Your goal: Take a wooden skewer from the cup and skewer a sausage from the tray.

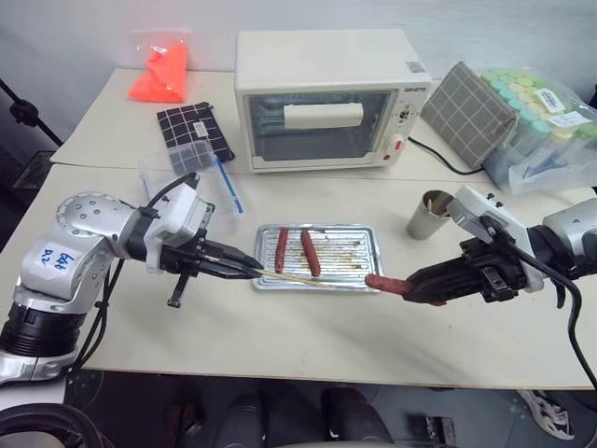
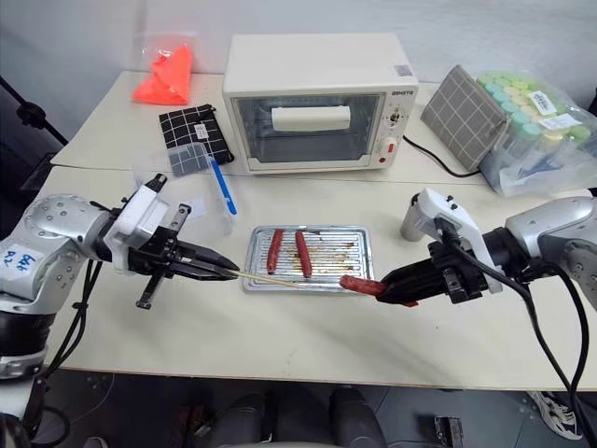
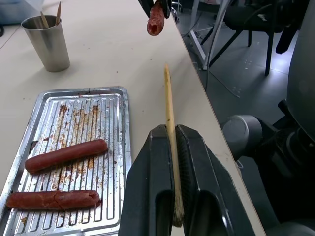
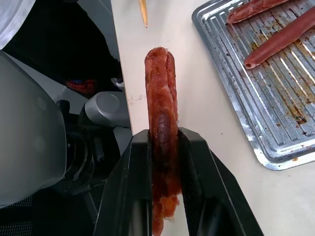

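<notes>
My left gripper is shut on the wooden skewer, which points right, just above the tray's front rim. My right gripper is shut on a reddish-brown sausage, held level over the table off the tray's front right corner, its free end facing the skewer tip across a short gap. In the left wrist view the skewer aims toward that sausage. The right wrist view shows the sausage gripped by one end. Two more sausages lie in the tray. The metal cup stands right of the tray with more skewers in it.
A white toaster oven stands behind the tray. An orange bag, a checked pouch and a clear box with a blue pen lie at the back left. A checked cloth and a bag of bottles sit back right.
</notes>
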{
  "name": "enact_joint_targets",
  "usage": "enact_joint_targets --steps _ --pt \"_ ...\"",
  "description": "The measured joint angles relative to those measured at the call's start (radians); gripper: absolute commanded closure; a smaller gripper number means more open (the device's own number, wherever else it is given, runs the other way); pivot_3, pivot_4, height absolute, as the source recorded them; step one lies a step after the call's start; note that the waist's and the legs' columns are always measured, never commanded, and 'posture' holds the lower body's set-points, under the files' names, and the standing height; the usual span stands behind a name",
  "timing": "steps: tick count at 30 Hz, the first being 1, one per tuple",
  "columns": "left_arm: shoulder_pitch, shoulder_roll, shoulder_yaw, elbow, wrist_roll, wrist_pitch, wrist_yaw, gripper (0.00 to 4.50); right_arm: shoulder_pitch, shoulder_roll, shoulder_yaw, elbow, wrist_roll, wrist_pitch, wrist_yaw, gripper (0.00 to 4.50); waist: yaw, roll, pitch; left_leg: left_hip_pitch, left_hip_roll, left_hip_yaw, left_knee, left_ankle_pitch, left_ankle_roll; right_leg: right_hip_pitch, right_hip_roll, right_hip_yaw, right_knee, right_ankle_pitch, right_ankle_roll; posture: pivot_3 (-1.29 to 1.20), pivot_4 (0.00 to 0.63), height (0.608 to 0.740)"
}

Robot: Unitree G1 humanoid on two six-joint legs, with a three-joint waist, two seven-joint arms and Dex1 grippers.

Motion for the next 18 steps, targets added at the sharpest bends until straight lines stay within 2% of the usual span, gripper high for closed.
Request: enact_joint_targets --steps 8,18 --pt "-0.069 -0.091 -0.048 0.045 0.040 -0.033 0.004 4.50 0.001 0.000 0.000 -0.033 0.023 0.007 -0.011 3.80 0.002 0.000 0.000 -0.001 0.000 0.000 0.002 0.000 0.001 0.000 0.000 0.000 0.001 0.000 0.000 0.00 0.150 0.740" --pt "-0.088 -0.141 -0.073 0.060 0.076 -0.051 0.010 4.50 0.001 0.010 0.000 -0.033 0.046 0.024 -0.044 3.80 0.002 0.000 0.000 -0.001 0.000 0.000 0.003 0.000 0.001 0.000 0.000 0.000 0.002 0.000 0.000 0.00 0.150 0.740"
